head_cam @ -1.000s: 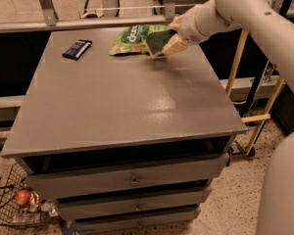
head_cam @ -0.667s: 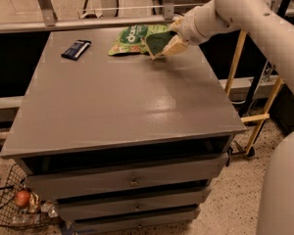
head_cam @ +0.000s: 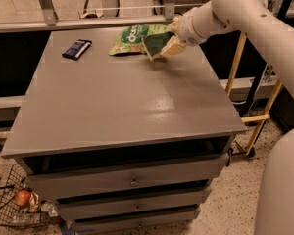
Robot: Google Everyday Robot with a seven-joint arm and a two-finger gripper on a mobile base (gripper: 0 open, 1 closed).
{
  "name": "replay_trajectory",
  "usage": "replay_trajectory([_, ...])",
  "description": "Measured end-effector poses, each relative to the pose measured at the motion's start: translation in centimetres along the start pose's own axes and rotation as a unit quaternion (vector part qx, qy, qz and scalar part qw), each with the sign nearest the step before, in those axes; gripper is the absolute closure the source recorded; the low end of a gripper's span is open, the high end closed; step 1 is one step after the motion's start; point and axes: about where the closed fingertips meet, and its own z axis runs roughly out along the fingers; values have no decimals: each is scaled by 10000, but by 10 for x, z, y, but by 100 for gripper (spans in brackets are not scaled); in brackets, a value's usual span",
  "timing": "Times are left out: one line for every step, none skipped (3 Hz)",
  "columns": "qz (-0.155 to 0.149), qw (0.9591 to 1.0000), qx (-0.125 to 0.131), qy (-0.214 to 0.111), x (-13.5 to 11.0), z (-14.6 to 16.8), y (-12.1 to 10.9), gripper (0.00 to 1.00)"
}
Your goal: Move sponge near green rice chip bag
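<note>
The green rice chip bag [head_cam: 131, 38] lies flat at the far edge of the grey table [head_cam: 122, 102]. The sponge [head_cam: 160, 45], dark green top over pale yellow foam, is tilted on edge right next to the bag's right side and overlaps it in the view. My gripper [head_cam: 172, 39] is at the far right of the table, opening to let go of the sponge just above the tabletop. The gripper's fingers are mostly hidden behind the sponge and the white wrist.
A small dark blue wrapped bar [head_cam: 77, 49] lies at the far left of the table. A rail [head_cam: 78, 23] runs behind the table. Drawers [head_cam: 132, 180] sit below the front edge. A wire basket [head_cam: 19, 204] stands on the floor at left.
The gripper and sponge have stayed almost still beside the bag, perhaps a touch lower.
</note>
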Motion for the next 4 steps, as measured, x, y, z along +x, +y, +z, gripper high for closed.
replay_trajectory([-1,10000,-23,-5,0,3,2,13])
replay_trajectory([24,10000,-6,-58,-1,3,1,0])
replay_trajectory([-19,9999,-44,-158,-4,4,-1,0])
replay_trajectory([-170,9998,-110,0,-1,-12,-9,0])
